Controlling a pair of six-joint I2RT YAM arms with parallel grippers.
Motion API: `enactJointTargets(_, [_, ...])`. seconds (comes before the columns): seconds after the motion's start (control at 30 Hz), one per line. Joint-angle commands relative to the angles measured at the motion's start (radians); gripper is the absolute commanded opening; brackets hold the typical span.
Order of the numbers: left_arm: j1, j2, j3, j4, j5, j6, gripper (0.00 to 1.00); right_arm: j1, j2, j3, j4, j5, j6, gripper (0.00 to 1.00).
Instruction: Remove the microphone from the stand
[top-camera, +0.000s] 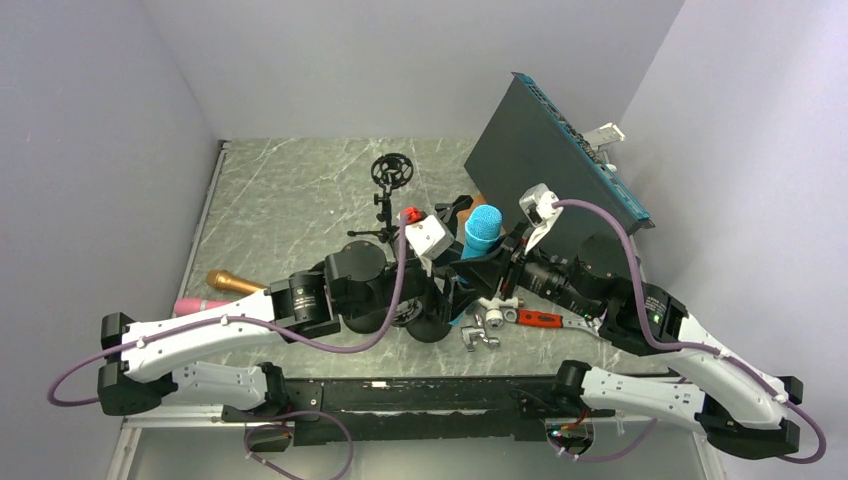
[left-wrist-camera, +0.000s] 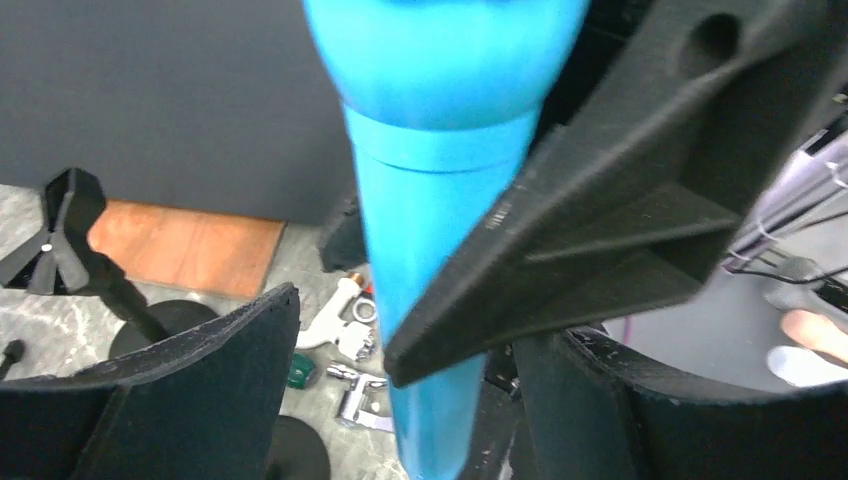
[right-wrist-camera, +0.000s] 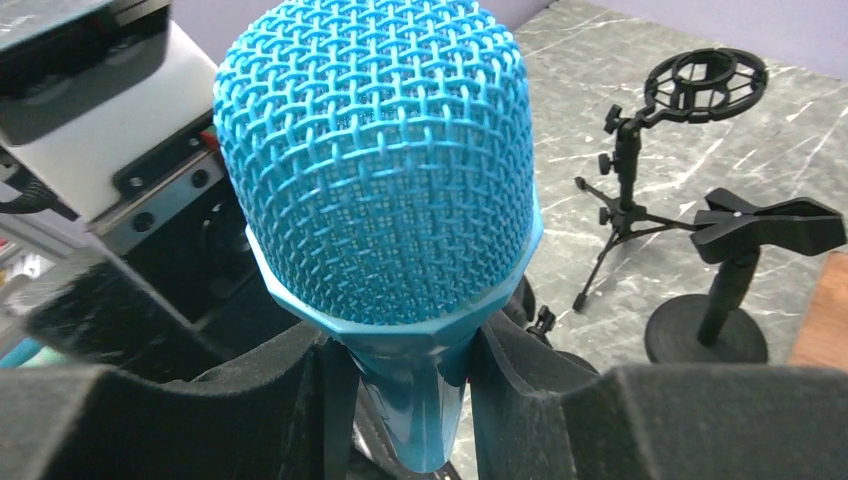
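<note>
Nothing I can read in any of my three feeds: no text, label, brand mark or number. The blue microphone (right-wrist-camera: 375, 170) fills both wrist views, and I make out no print on its mesh or body. The dark panel (top-camera: 545, 150) leaning at far right has small pale marks along its upper edge in the overhead view, too small for me to read. The white camera housing (top-camera: 430, 237) shows no legible marking.
</note>
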Motion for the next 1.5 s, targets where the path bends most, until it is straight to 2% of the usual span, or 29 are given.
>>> enactJointTargets(0.0, [-0.016,0.018,0.037,0.037,-0.116,0.031,0.79,0.000,-0.032,-0.014,0.066,-0.059,0.069,0.00])
enactJointTargets(0.17, [-0.018,0.066,0.060,0.022,-0.087,0.018,0.70,0.001,-0.053,-0.035,0.070,-0.061,0.088,0.00])
enactJointTargets(0.37, [-0.018,0.092,0.115,-0.020,-0.034,0.051,0.49,0.001,-0.069,-0.046,0.054,-0.044,0.087,0.00])
enactJointTargets(0.5, [-0.018,0.106,0.158,-0.086,-0.035,0.091,0.24,0.000,-0.088,-0.043,0.043,-0.022,0.082,0.02])
enactJointTargets(0.57, [-0.018,0.105,0.163,-0.101,-0.042,0.104,0.09,0.002,-0.096,-0.040,0.040,-0.013,0.079,0.08])
enactJointTargets(0.6, [-0.018,0.100,0.162,-0.101,-0.048,0.109,0.01,0.001,-0.100,-0.039,0.037,-0.010,0.077,0.15])
enactJointTargets(0.67, [-0.017,0.090,0.154,-0.097,-0.065,0.111,0.00,0.001,-0.103,-0.032,0.025,0.001,0.069,0.41])
enactJointTargets(0.73, [-0.016,0.081,0.152,-0.098,-0.077,0.117,0.00,0.001,-0.106,-0.027,0.012,0.019,0.060,0.76])
enactJointTargets(0.8, [-0.016,0.075,0.155,-0.111,-0.116,0.113,0.00,0.001,-0.112,-0.021,0.000,0.042,0.052,0.98])
enactJointTargets(1.03, [0.010,0.002,0.118,-0.133,-0.251,0.059,0.00,0.000,-0.147,-0.021,-0.009,0.104,0.024,1.00])
enactJointTargets(1.2, [0.094,-0.089,0.089,-0.203,-0.340,-0.063,0.00,0.001,-0.165,-0.034,-0.006,0.138,0.011,1.00])
enactJointTargets(1.47, [0.439,-0.324,0.015,-0.407,-0.486,-0.451,0.00,0.000,-0.150,-0.037,-0.009,0.152,-0.009,1.00])
